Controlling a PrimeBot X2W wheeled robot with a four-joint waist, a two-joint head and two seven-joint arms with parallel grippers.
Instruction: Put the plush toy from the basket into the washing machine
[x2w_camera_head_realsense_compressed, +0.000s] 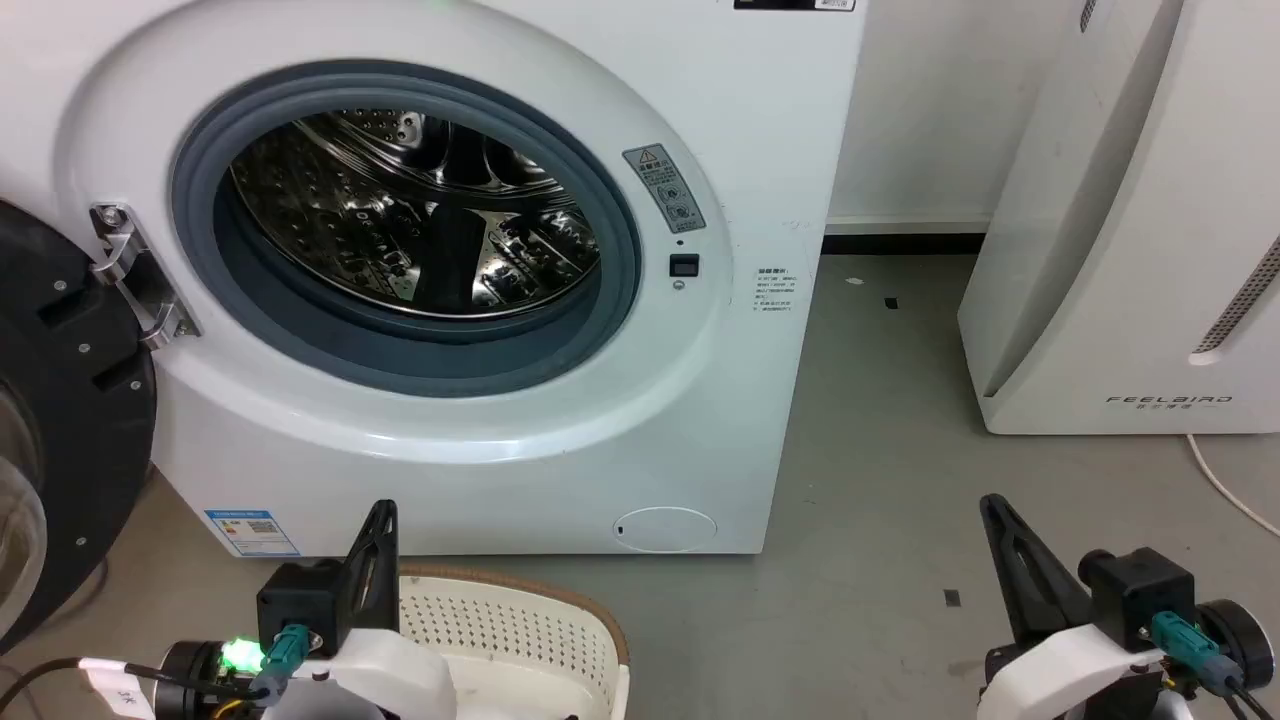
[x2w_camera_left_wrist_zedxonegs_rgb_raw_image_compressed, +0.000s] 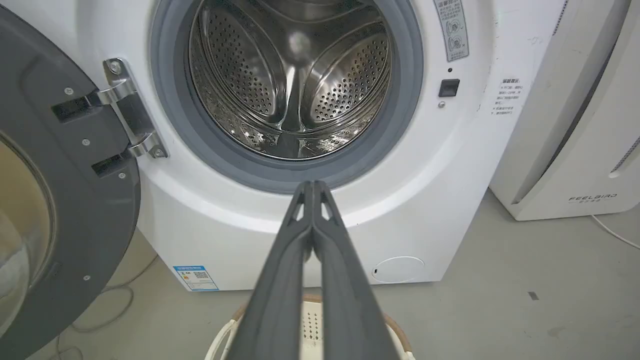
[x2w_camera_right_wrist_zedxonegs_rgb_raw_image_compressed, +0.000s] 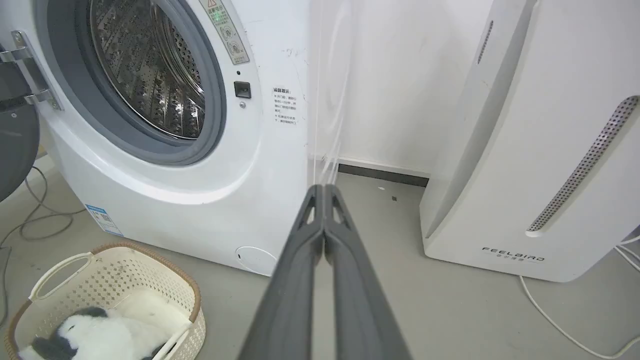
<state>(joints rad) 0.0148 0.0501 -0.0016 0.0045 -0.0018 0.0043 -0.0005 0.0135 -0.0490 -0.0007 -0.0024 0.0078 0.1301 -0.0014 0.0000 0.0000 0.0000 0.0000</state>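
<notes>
1. Nearest to us, the left gripper (x2w_camera_left_wrist_zedxonegs_rgb_raw_image_compressed: 312, 186) has its two dark fingers (x2w_camera_left_wrist_zedxonegs_rgb_raw_image_compressed: 280, 280) pressed together along their length, tips touching. It hangs above the basket's far end and points at the lower edge of the washing machine's opening.
2. The right gripper (x2w_camera_right_wrist_zedxonegs_rgb_raw_image_compressed: 324, 189) also has its fingers closed tip to tip. It sits over bare floor (x2w_camera_head_realsense_compressed: 880, 520) and aims at the gap between the washing machine and the white appliance.
3. The basket (x2w_camera_right_wrist_zedxonegs_rgb_raw_image_compressed: 125, 270) stands on the floor just in front of the washing machine, below the left gripper. It is cream and perforated, with a brown rim.
4. The plush toy (x2w_camera_right_wrist_zedxonegs_rgb_raw_image_compressed: 110, 335) lies inside the basket, white fur and black patches showing, on its side against the basket's bottom. Neither gripper touches it.
5. Beyond the basket we see the washing machine (x2w_camera_head_realsense_compressed: 500, 440), white and front-loading. Its door (x2w_camera_left_wrist_zedxonegs_rgb_raw_image_compressed: 60, 200) is swung wide open to our left on a metal hinge (x2w_camera_left_wrist_zedxonegs_rgb_raw_image_compressed: 127, 110).
6. The grey gasket (x2w_camera_head_realsense_compressed: 400, 350) rings the opening, and behind it the steel drum (x2w_camera_left_wrist_zedxonegs_rgb_raw_image_compressed: 295, 75) shows its perforated walls.
7. Farther to the right stands the white appliance (x2w_camera_right_wrist_zedxonegs_rgb_raw_image_compressed: 525, 150), well apart from the basket, with a white cable (x2w_camera_right_wrist_zedxonegs_rgb_raw_image_compressed: 550, 320) trailing on the floor beside it.
</notes>
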